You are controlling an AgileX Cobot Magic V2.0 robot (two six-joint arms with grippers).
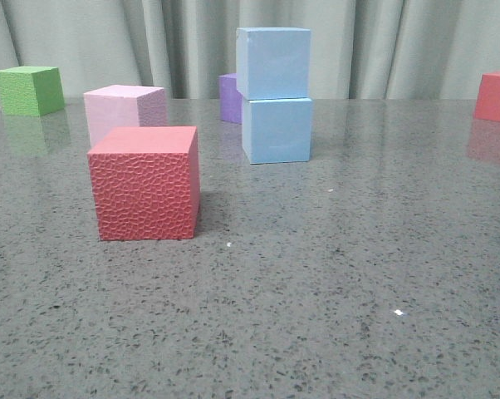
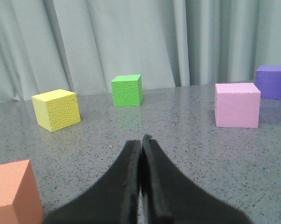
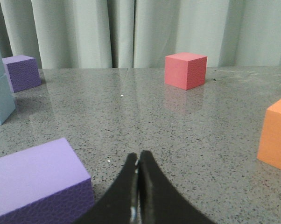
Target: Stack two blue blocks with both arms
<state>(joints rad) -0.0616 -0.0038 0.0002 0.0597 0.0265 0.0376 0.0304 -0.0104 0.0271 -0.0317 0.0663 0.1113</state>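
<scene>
Nearest to the front camera, on the grey bench [image 1: 316, 316], stands a red cube [image 1: 144, 183], and a pink cube [image 1: 124, 110] is just behind it. Far left sits a green cube [image 1: 30, 90]. Right of the pink one, the two blue blocks are already stacked: the upper blue block [image 1: 273, 62] rests on the lower blue block [image 1: 276, 130], a little shifted to the left. A purple cube [image 1: 228, 97] is behind them. The left claw [image 2: 141, 140] and the right claw [image 3: 138, 156] are both closed and hold nothing, well apart from the stack. Because of this small overhang, I think the tower can fall if an arm bumps it.
</scene>
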